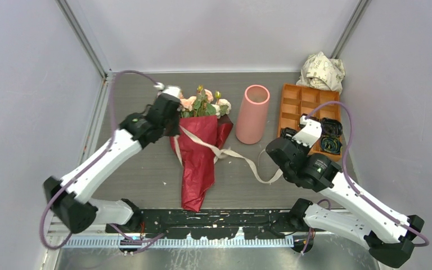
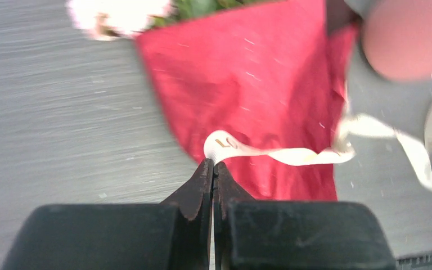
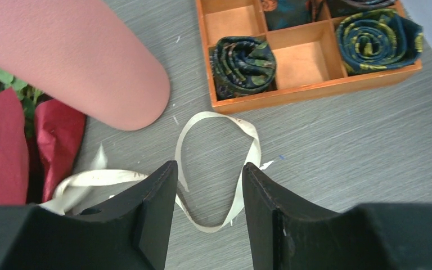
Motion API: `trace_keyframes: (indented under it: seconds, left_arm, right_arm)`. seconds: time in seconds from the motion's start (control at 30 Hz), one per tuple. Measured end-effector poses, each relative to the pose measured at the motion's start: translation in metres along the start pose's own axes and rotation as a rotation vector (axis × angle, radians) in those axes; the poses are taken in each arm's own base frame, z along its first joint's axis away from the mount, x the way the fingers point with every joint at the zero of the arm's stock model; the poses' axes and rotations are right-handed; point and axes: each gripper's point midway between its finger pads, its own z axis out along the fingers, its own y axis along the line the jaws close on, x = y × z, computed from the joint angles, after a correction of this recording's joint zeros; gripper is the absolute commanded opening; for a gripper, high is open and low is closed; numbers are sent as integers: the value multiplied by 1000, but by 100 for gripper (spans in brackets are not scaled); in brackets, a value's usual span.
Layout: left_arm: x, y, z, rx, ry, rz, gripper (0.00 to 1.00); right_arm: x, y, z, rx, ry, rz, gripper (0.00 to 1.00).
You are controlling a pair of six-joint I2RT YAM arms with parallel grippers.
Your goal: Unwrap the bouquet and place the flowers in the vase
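Right now the left gripper (image 2: 214,167) has its jaws pressed flat together on the curled end of the ribbon (image 2: 292,155), at the 9 o'clock edge of the red paper (image 2: 247,84), as far as its wrist view lets me judge. The right gripper (image 3: 209,169) hangs with jaws spread over a loose loop of the same ribbon and holds nothing. The bouquet (image 1: 198,160) lies flat mid-table (image 1: 140,169), with the flowers (image 1: 203,102) toward 12 o'clock and the pointed paper tail toward 6. The ribbon crosses it on a slant and trails off toward 4 o'clock.

The step in hand looks like untying. To do it well, I would draw the pinched end out toward 9 o'clock, low and slow, so the ribbon slips off and the whole bundle is not dragged along. A ribbon this thin may slide out of a flat pinch (worth watching the tip as the pull begins). The right gripper could help by closing on its loop, or by pressing the paper down as an anchor.

The vase (image 1: 252,115) stands upright just beside the blooms, at their 3 o'clock, mouth open. If the bouquet skids or swings that way, the tall tube could tip. Past the vase, again at 3 o'clock, sits an orange tray (image 1: 286,115) with rolls of dark patterned cloth (image 3: 242,59) in some compartments, and the right arm reaches over its near corner. A crumpled paper ball (image 1: 322,71) lies in the 1 o'clock corner, well apart from the work
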Motion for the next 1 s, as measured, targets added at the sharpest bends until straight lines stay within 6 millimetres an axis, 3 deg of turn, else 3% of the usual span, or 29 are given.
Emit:
trace_keyframes:
  seconds: [0.07, 0.17, 0.23, 0.4, 0.53, 0.7, 0.87, 1.0]
  left_arm:
    - [-20, 38, -28, -104, -110, -119, 5]
    - [-30, 93, -61, -246, -232, -291, 8]
    - [-21, 123, -76, -333, -283, -392, 10]
    - [19, 170, -103, -522, -321, -555, 21]
    - [35, 188, -119, -622, -343, -618, 34]
    - [45, 193, -121, -657, -342, -642, 35]
    - [56, 186, -116, -587, -344, -639, 36]
    - [54, 181, -123, -524, -379, -639, 34]
  right_arm:
    - [2, 8, 1, -25, 15, -10, 52]
    - [6, 22, 2, -57, 42, -33, 52]
    - [7, 31, 3, -73, 54, -48, 52]
    - [6, 51, 1, -130, 72, -70, 53]
    - [9, 72, -3, -199, 100, -97, 54]
    - [27, 115, -13, -311, 162, -179, 54]
    - [74, 169, -30, -433, 267, -300, 54]
    - [122, 190, -32, -469, 366, -389, 54]
